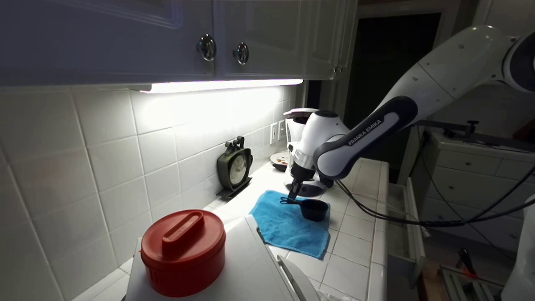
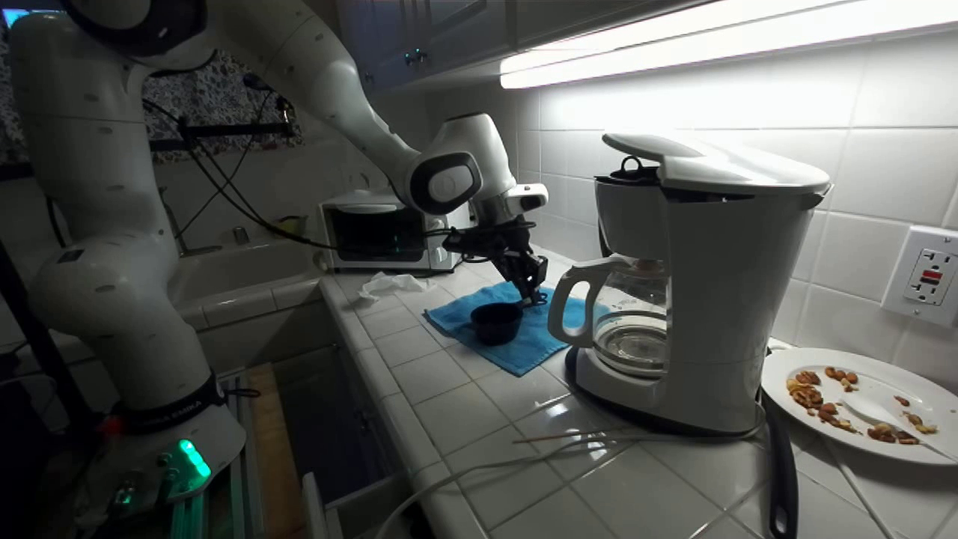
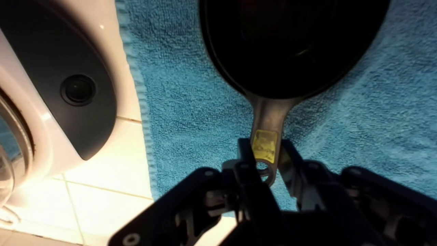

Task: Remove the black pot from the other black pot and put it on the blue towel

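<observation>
Both exterior views show the white arm [image 1: 434, 79] above the tiled counter [image 1: 349, 251]. In an exterior view the coffee maker [image 2: 726, 299] stands whole at right of centre, while the wrist view catches only part of it at the left edge. The blue towel [image 1: 288, 230] appears in all three views. A lidded red container [image 1: 184, 267] occupies the lower left in an exterior view; a plate [image 2: 891, 367] of nuts [image 2: 808, 395] lies at the right edge in an exterior view.

The gripper [image 3: 266, 147] shows at the bottom of the wrist frame, holding the black pot [image 1: 314, 210] by its handle [image 3: 269, 112], jaws parted only by the handle's width. The black pot sits mouth up on the blue towel, its interior too dark to tell whether another nests inside. Its long axis runs nearly vertical in the wrist view, handle pointing down; in an exterior view it points right and slightly up from the bowl [image 2: 497, 323]. Only the wrist view shows the yellow label [image 3: 265, 145] between the jaws.
</observation>
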Tool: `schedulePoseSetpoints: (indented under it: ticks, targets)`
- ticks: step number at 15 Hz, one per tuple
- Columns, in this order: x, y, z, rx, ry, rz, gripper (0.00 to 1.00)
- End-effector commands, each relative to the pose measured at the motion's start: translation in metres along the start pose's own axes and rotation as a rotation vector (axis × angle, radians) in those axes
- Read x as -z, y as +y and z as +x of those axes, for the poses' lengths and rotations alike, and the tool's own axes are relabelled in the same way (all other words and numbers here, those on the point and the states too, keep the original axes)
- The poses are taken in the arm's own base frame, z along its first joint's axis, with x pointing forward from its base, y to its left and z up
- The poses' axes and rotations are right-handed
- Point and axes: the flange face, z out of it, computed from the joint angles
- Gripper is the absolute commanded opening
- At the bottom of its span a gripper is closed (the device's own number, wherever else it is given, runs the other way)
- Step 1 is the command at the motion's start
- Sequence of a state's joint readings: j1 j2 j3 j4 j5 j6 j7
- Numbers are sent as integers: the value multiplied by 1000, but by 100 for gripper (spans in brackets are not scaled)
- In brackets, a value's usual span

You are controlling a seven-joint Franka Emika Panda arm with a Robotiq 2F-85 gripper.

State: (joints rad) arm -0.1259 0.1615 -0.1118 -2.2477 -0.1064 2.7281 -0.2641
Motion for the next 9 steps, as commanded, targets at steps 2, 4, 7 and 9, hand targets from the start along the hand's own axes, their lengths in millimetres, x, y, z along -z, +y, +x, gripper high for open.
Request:
schedulePoseSetpoints:
  ticks: [2,4,7,9]
  targets:
    - [10,-1,-5,-1,-2,-17,12]
    - [17,-2,-5,-1,8,-15,11]
    - [28,-1,-3,-2,19,-15,11]
    - [34,0,-2,-5,22,-15,11]
